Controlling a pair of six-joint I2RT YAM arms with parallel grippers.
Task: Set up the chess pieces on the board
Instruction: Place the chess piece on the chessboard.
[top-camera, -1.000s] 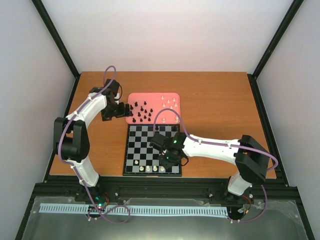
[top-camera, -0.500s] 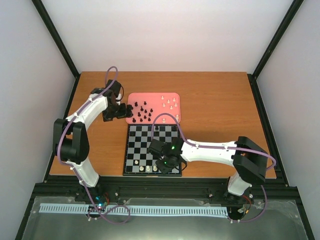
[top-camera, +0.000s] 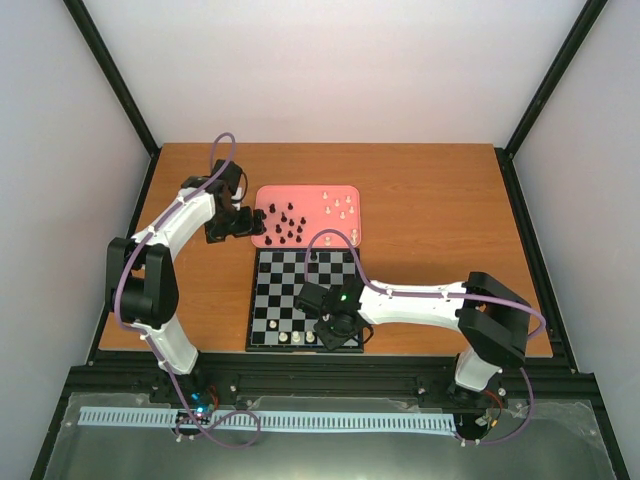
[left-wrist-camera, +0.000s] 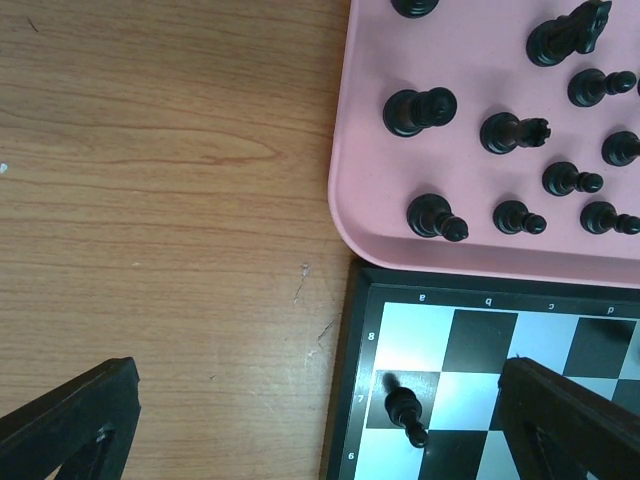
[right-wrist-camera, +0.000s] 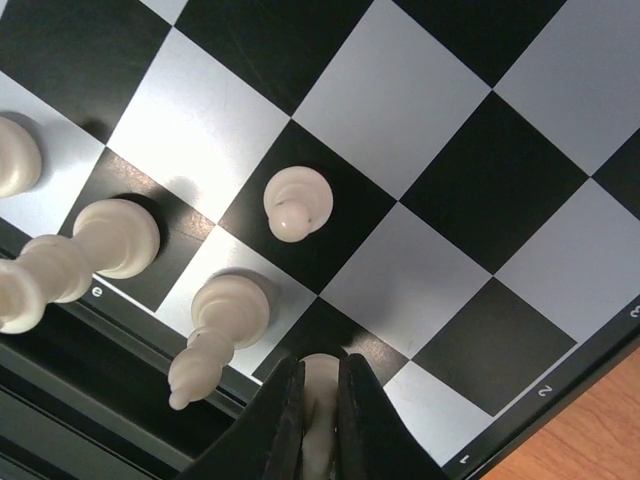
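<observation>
The board (top-camera: 275, 300) lies at the table's near middle. My right gripper (top-camera: 338, 326) is low over its near row, shut on a cream-white piece (right-wrist-camera: 320, 395) whose base is at a black square of the board (right-wrist-camera: 400, 95); whether it touches I cannot tell. Beside it stand three white pieces (right-wrist-camera: 218, 325) and a white pawn (right-wrist-camera: 297, 203). My left gripper (top-camera: 243, 220) is open and empty over the bare table just left of the tray and board. In the left wrist view a black pawn (left-wrist-camera: 403, 410) stands on the board's corner (left-wrist-camera: 345, 380), and several black pieces (left-wrist-camera: 420, 108) stand on the tray.
The pink tray (top-camera: 262, 192) behind the board holds black pieces on its left and white pieces (top-camera: 342, 207) on its right; its edge shows in the left wrist view (left-wrist-camera: 350, 130). Bare wooden table lies left and right of the board.
My right gripper has moved slightly toward the near edge of the board with the white piece in it. The left arm has barely moved.
</observation>
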